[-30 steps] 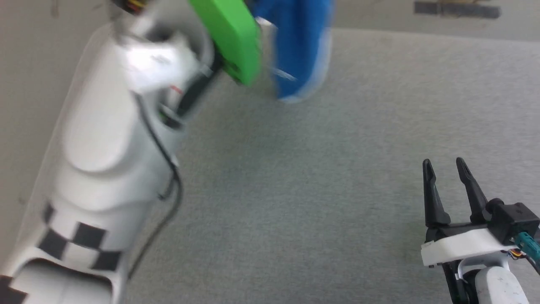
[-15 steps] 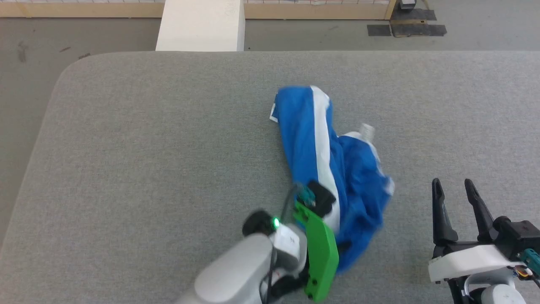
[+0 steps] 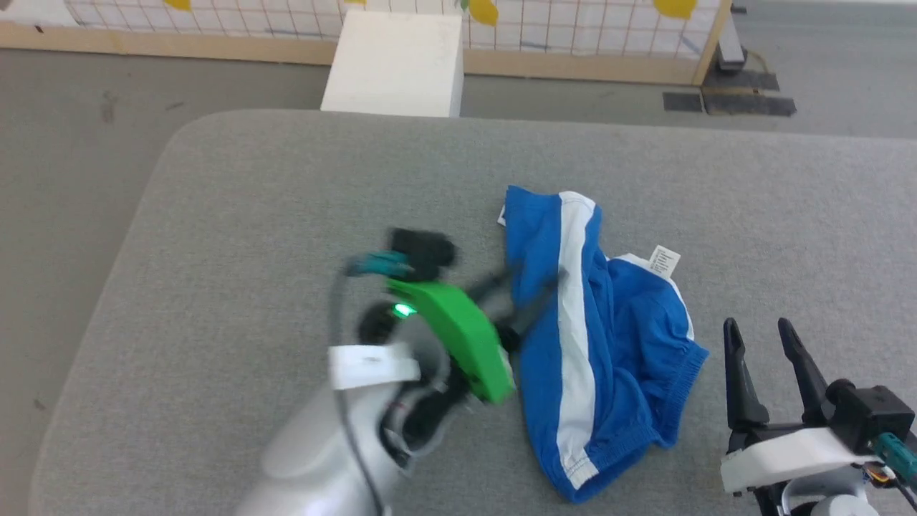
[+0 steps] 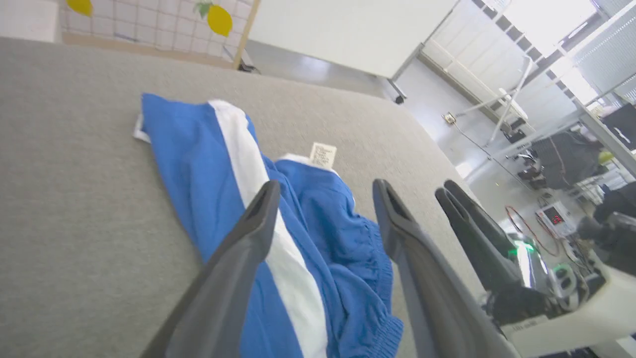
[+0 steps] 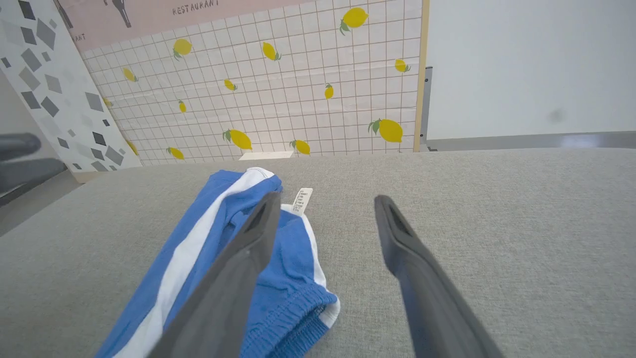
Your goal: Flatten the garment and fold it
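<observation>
The left gripper [image 3: 534, 281] has its two dark fingers apart and empty, poised over the left side of the bright blue thin-fabric sports shorts [image 3: 609, 337], near their broad white side stripe [image 3: 573, 322]. The right gripper [image 3: 757, 328] is likewise spread with nothing in it, just beside the gathered elastic waistband [image 3: 677, 373]. The shorts lie crumpled and partly doubled over on the grey padded bench [image 3: 286, 215], with the small white tag [image 3: 664, 260] showing. They look light, limp and a little slippery, so a pinch in mid-cloth would likely bunch them. Taking the waistband corners or leg hems, one per gripper, should let them be drawn flat.
</observation>
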Motion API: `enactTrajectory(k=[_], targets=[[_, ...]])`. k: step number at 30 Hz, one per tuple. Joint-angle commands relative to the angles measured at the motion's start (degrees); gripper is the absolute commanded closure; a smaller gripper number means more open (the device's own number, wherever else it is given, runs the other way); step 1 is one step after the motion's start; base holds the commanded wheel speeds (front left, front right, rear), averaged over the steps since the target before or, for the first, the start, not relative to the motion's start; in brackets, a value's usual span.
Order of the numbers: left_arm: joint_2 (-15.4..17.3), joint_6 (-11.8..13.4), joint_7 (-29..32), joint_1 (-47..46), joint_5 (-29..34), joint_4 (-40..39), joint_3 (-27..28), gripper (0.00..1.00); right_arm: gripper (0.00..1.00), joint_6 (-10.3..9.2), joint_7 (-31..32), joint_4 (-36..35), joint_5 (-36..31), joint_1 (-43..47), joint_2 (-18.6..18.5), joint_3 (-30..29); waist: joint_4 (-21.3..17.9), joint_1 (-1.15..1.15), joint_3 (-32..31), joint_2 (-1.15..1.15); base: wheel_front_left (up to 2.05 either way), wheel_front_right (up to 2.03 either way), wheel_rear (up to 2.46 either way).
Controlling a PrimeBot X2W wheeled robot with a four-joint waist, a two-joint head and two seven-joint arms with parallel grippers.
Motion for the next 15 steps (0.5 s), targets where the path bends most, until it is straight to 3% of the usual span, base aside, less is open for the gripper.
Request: enactTrajectory(k=[1, 4, 9, 13, 15], targets=[[1.5, 0.8, -3.4, -0.2, 0.6, -0.9, 2.3, 0.00, 0.00, -0.09, -0.3, 0.2, 0.0, 1.0, 0.0, -0.1, 1.4, 0.00, -1.9, 0.00, 0.00, 0.00, 0.00], [4.8, 2.9, -10.5, 1.2, 3.9, -2.0, 5.9, 0.00, 0.00, -0.09, -0.3, 0.2, 0.1, 1.5, 0.0, -0.2, 1.8, 0.00, -2.7, 0.00, 0.00, 0.00, 0.00], [10.0, 9.1, -22.5, 6.6, 11.5, -2.8, 10.5, 0.00, 0.00, -0.09, -0.3, -0.2, 0.5, 2.2, 0.0, 0.0, 2.0, 0.00, -3.2, 0.00, 0.00, 0.00, 0.00], [11.7, 13.3, -24.9, 12.7, 17.6, -4.6, 13.8, 0.00, 0.00, -0.09, -0.3, -0.1, 0.7, 2.6, 0.0, 0.0, 1.8, 0.00, -3.1, 0.00, 0.00, 0.00, 0.00], [10.9, 14.6, -25.0, 16.0, 20.6, -7.9, 16.8, 0.00, 0.00, -0.09, -0.2, 0.6, 1.0, 2.8, 0.0, 0.0, 1.8, 0.00, -2.9, 0.00, 0.00, 0.00, 0.00]])
